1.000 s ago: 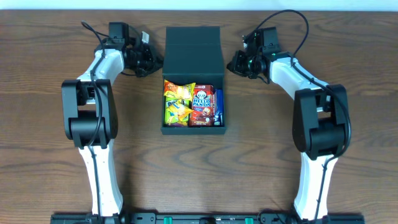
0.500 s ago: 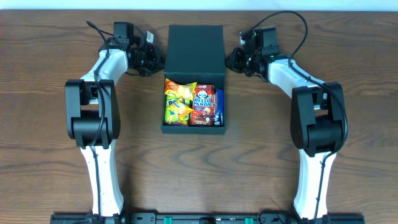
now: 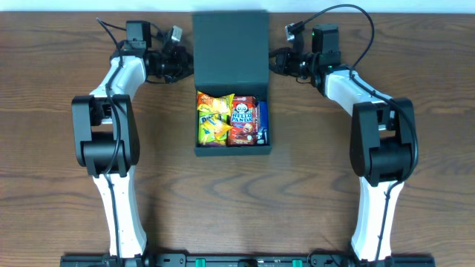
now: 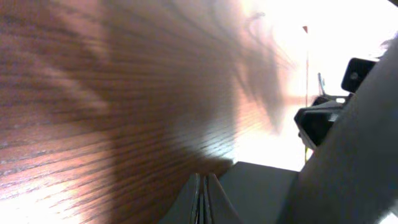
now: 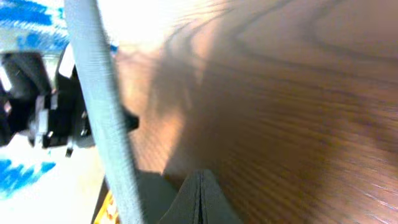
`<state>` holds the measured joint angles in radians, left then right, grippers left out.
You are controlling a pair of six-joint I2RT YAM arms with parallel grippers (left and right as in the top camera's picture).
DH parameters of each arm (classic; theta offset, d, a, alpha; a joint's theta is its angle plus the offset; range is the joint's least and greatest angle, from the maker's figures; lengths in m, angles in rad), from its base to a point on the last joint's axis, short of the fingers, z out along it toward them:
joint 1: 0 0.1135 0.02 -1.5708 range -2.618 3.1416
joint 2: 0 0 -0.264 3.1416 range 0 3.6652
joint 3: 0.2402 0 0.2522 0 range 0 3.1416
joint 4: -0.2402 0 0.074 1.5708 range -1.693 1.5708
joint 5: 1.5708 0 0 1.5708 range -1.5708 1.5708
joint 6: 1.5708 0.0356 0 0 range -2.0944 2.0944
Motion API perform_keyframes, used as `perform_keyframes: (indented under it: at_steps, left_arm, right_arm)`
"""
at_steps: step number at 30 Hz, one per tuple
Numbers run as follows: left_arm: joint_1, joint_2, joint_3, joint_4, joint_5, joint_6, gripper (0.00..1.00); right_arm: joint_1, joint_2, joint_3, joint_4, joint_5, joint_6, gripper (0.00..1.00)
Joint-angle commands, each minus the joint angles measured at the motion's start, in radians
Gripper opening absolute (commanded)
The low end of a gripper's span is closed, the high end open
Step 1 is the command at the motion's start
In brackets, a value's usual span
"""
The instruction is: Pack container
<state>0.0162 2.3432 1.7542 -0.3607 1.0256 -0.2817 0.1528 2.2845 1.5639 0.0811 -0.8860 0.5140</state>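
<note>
Container [image 3: 231, 151] is sitting mid-table [image 3: 59, 215] btwn the two arms. Its body is lying open and its lid [image 3: 230, 44] is standing up at the far end. Snacks are lying side by side inside: yellow chip packets [image 3: 213, 120] on the robot's left, a red Hello Panda box [image 3: 242, 120] in the middle, and a blue packet [image 3: 260, 126] squeezed agst the right wall. It's looking full, so the filling is prob. finished and the lid-closing step is the one in hand.

Left gripper [image 3: 185, 64] is sitting at the lid's left edge and right gripper [image 3: 275, 63] at its right edge. Both are showing fingers pressed together w/ nothing btwn them, so neither is gripping anything. They seem to be propping or nudging the flap w/ closed tips, not pinching it.

Next move is prob. calling for both arms tipping the flap fwd over the snacks evenly, so it isn't twisting on its hinge, then pressing it flat. The packets may be bulging enough to resist.

Hard to make out:
- Can't tell whether the tips are actually touching the lid. Overhead is too coarse, and both wrist views are blurring into wood grain plus a grey lid edge.
- Hinge line is hiding behind the flap.
- Blue packet is mostly covered, w/ no label readable.
</note>
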Motion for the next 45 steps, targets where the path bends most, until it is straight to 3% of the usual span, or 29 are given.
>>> perform_keyframes:
  at_steps: [1, 15, 21, 26, 32, 40, 45]
  left_arm:
    - [0.007, -0.045, 0.033, -0.003, 0.083, 0.055, 0.06]
    - [0.042, -0.154, 0.033, -0.050, 0.094, 0.148, 0.06]
    - [0.043, -0.187, 0.033, -0.177, 0.094, 0.266, 0.06]
    - [0.043, -0.219, 0.033, -0.312, 0.025, 0.364, 0.06]
    - [0.043, -0.232, 0.033, -0.383, -0.035, 0.391, 0.06]
    - [0.044, -0.232, 0.033, -0.499, -0.118, 0.443, 0.06]
    - [0.052, -0.232, 0.033, -0.538, -0.143, 0.443, 0.06]
  right_arm:
    - [0.013, 0.008, 0.003, 0.030, -0.153, -0.049, 0.01]
    - [-0.030, 0.005, 0.004, 0.197, -0.317, 0.016, 0.01]
    - [-0.028, -0.003, 0.004, 0.195, -0.404, 0.017, 0.01]
    - [-0.028, -0.003, 0.004, 0.120, -0.428, 0.004, 0.01]
    - [-0.030, -0.003, 0.004, 0.056, -0.426, -0.019, 0.01]
    - [-0.030, -0.003, 0.004, -0.236, -0.373, -0.211, 0.01]
    - [-0.037, -0.003, 0.004, -0.280, -0.355, -0.242, 0.01]
